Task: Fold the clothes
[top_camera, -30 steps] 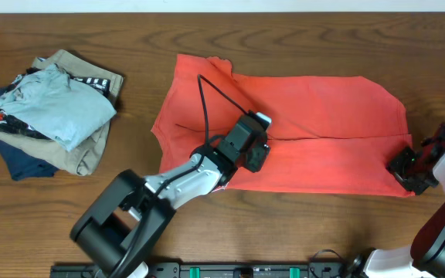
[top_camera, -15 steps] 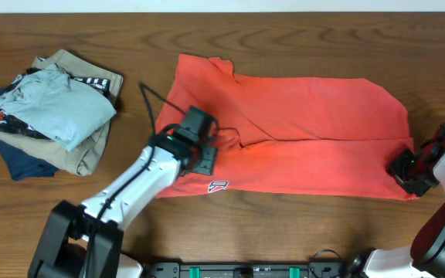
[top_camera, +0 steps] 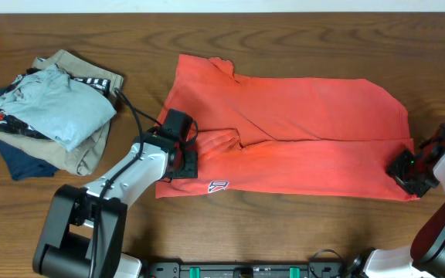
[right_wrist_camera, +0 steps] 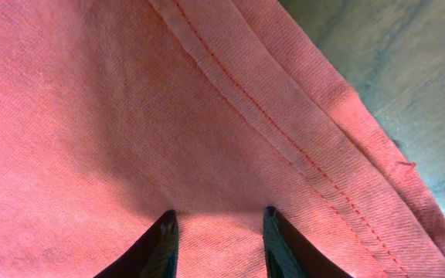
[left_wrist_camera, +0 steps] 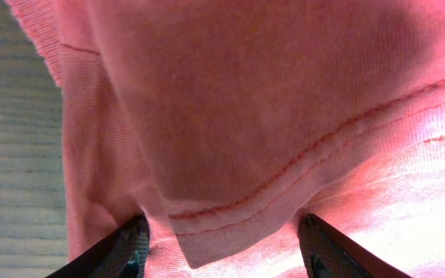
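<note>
Shirt [top_camera: 307, 131]: flat on the table [top_camera: 284, 38], centre-right, laid sideways and part folded, with one lengthwise crease and the patch [top_camera: 218, 186] showing at the near edge.

Left gripper [top_camera: 182, 161]: on the shirt's left end. Jaws are apart, with a stitched hem [left_wrist_camera: 284, 181] lying between them, unpinched.

Right gripper [top_camera: 406, 170]: on the shirt's near right corner. Jaws are narrowly apart over flat cloth. Cannot tell whether they nip a layer.

Risks:
- Left closes on one layer only, so the fold opens when lifted.
- The hem lies near the fingertips, so a shallow bite could slip out.
- If the right has no hold, pulling from the left drags the whole shirt and rucks it.
- A sweep to the left could knock the pile [top_camera: 49, 116] of folded garments.

Containers: none in view.
</note>
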You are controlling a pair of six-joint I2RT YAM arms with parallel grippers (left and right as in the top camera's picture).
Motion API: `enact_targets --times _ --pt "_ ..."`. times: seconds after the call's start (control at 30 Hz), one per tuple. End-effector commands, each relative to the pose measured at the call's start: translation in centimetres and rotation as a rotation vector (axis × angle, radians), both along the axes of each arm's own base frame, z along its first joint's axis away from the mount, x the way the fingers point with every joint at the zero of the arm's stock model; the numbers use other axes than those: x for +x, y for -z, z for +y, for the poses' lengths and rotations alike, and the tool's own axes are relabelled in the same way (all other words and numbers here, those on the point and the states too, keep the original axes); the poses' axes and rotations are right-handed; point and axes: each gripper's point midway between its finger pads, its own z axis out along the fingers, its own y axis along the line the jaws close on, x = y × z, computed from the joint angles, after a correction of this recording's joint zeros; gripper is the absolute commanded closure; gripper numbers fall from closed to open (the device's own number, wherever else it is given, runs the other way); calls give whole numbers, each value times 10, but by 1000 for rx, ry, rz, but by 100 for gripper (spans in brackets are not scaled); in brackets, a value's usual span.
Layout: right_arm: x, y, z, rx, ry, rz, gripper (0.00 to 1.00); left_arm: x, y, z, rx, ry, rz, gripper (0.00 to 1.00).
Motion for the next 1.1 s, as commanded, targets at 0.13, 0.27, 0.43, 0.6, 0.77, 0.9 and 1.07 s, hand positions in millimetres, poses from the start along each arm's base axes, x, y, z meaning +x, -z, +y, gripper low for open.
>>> enact_targets --times 0.13,0.27,0.43,0.6,0.77,0.9,1.07 --pt "-51 25 12 16 6 213 64 -91 30 26 84 -142 337 37" --pt "-65 24 11 -3 45 277 63 -102 27 30 107 -206 384 37" --pt "-73 22 7 -31 74 316 62 -106 26 31 112 -244 400 37" --pt "-62 22 8 -16 71 266 61 -106 25 26 85 -245 404 37" --pt "-24 -2 6 13 36 107 52 -79 9 17 40 -170 311 37" --pt "13 -41 5 25 8 -76 43 -38 -26 5 -24 -151 139 36" --pt "54 -102 12 28 -128 -333 34 18 -78 -4 -69 -133 -127 25"
